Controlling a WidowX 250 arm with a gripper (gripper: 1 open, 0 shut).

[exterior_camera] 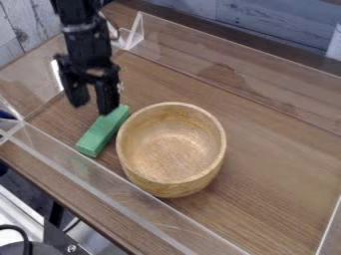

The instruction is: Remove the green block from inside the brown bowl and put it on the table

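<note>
Flat bright green rectangular block lies on the brown wood-grain counter, just beside the round tan wooden bowl. Block looks light, rigid, probably smooth; pinch across its narrow sides. Black gripper fingers hang spread above it, holding nothing.

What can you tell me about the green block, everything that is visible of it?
The green block is a flat, elongated rectangular piece, bright green and of one plain colour; its material cannot be told. It lies flat on the table, outside the brown bowl and just left of it, its upper end close to the rim; contact cannot be told. Its long axis runs diagonally. The open gripper hangs just above its upper end, not holding it.
</note>
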